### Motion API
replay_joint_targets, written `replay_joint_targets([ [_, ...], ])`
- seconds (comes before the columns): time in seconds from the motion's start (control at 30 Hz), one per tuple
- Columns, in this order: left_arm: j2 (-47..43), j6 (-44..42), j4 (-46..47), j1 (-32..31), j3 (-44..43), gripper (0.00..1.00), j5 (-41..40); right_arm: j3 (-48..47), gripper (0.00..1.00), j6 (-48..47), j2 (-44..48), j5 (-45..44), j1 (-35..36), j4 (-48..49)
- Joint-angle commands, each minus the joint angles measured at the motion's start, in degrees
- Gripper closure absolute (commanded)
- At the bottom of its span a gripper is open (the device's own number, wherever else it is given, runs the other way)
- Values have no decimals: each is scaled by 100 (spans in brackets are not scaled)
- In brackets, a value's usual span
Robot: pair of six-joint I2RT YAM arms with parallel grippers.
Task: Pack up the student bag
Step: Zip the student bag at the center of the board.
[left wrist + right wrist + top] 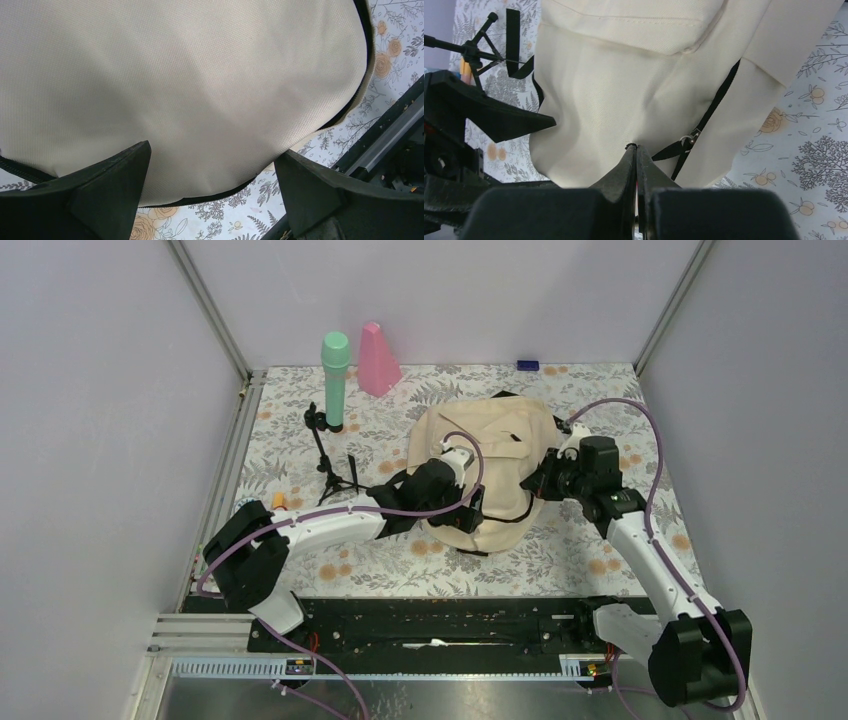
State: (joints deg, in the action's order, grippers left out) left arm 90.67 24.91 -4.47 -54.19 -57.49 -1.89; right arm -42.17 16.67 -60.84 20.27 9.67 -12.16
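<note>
The student bag (500, 435), cream fabric with black trim, lies flat in the middle of the floral table. My left gripper (470, 512) hovers at its near left edge, open; in the left wrist view the fingers (115, 185) straddle the bag's cream panel (200, 75) and its black edge without touching. My right gripper (535, 480) is at the bag's right side. In the right wrist view it (636, 146) is shut, with a small black bit of the bag pinched at the tips and the cream fabric (624, 90) puckering toward them. A black strap (704, 120) runs beside it.
A green microphone (335, 380) stands on a black tripod (335, 475) at the back left, next to a pink cone (377, 358). A small blue object (527, 365) lies at the back wall. An orange item (278, 500) sits by the left arm. A black rail (440, 625) runs along the front.
</note>
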Motion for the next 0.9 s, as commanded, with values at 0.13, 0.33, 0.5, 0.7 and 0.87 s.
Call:
replay_joint_targets([
  [0.13,-21,137,567,64,-193,4,126,54,100,245,547,501,204,-303],
  [0.33,152,47,912,73,-360,48,724,48,100,448,938,340,202,-513],
  [0.5,251,89,1110,75,-493,72,1009,-83,100,715,1183,282,206,-609],
  [0.7,292,160,1328,74,-590,86,1098,-31,100,873,1335,548,217,-559],
  [0.87,445,162,1389,74,-829,93,1309,213,100,1042,1662,635,386,-440],
])
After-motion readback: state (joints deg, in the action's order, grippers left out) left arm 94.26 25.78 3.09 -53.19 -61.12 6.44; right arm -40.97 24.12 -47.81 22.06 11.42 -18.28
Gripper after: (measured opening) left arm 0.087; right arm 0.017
